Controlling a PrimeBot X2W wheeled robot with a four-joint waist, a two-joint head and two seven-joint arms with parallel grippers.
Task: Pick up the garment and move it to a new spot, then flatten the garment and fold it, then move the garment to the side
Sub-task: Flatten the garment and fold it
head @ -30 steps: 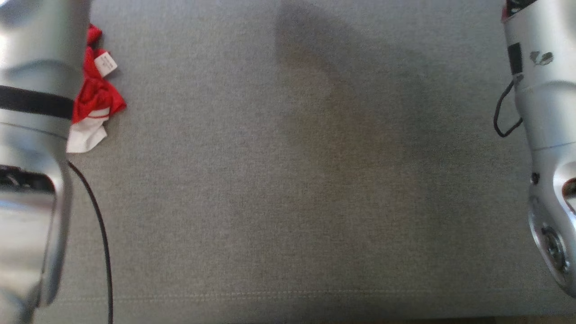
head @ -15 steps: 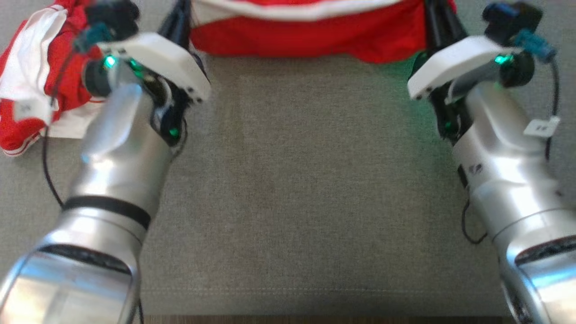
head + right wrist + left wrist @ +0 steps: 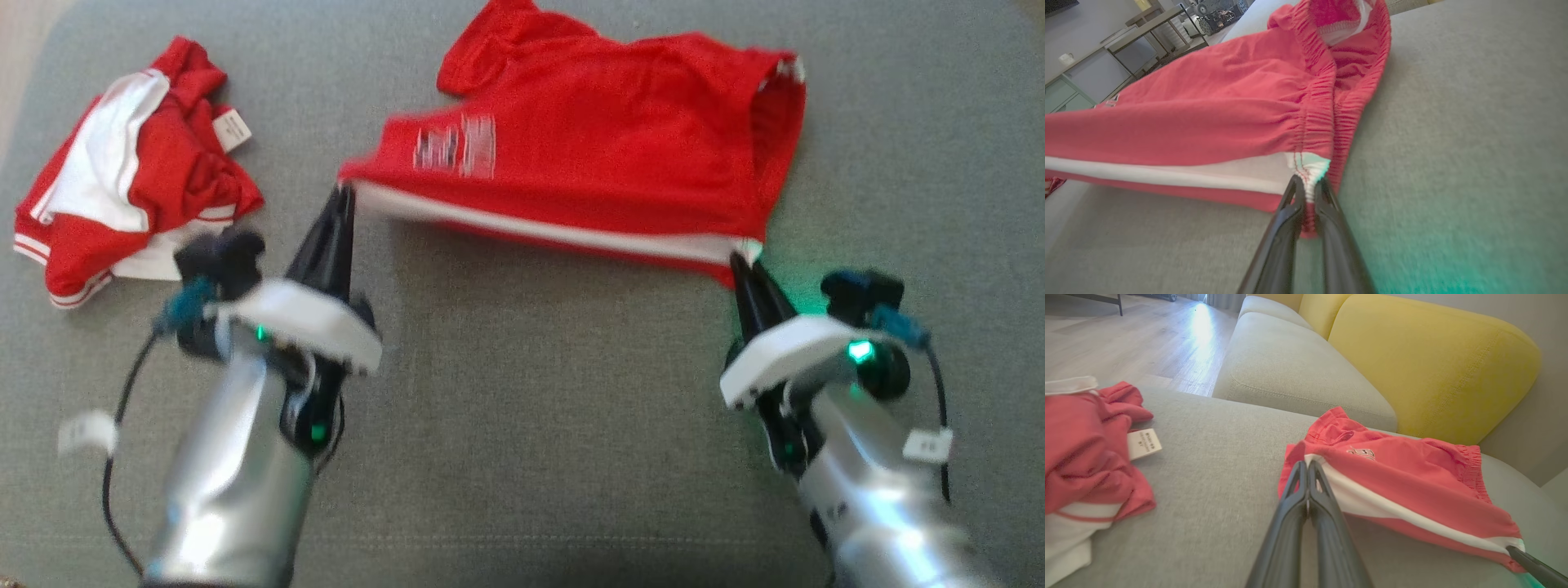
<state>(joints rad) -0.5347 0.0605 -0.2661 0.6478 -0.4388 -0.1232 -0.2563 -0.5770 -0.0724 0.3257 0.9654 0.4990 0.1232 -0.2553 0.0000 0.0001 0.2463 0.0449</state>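
- While both claws pinch its near edge, the garment (image 3: 604, 155), red shorts with a white side stripe, lies across the far middle of the grey sofa cushion (image 3: 531, 408).
- left claw (image 3: 346, 194): fingers pressed together on the leg-end corner, at the stripe's left end. No gap shows in its wrist view.
- right claw (image 3: 739, 263): pinching the elastic waistband corner at the stripe's right end, with a thin bit of cloth between the fingers.
- Key relation: the garment lies ahead of both claws, away from the robot. Its long axis runs left-right along the stripe, which is stretched between the two claws.
- Near edge looks taut and a little lifted. The far part rests on the cushion, with one leg flap bunched at the far left.
- Neither arm is nearer; each has its own corner.
- Second garment (image 3: 131, 196), red and white, crumpled with its tag showing, sits well apart to the left of the left claw. Not involved.
- Step looks like laying out and flattening, so the fold is not yet made.
- Next move likely needs both claws to travel together, square to the stripe; uneven travel would skew the cloth.
- Risk: the gathered waistband could slip from the right pinch.
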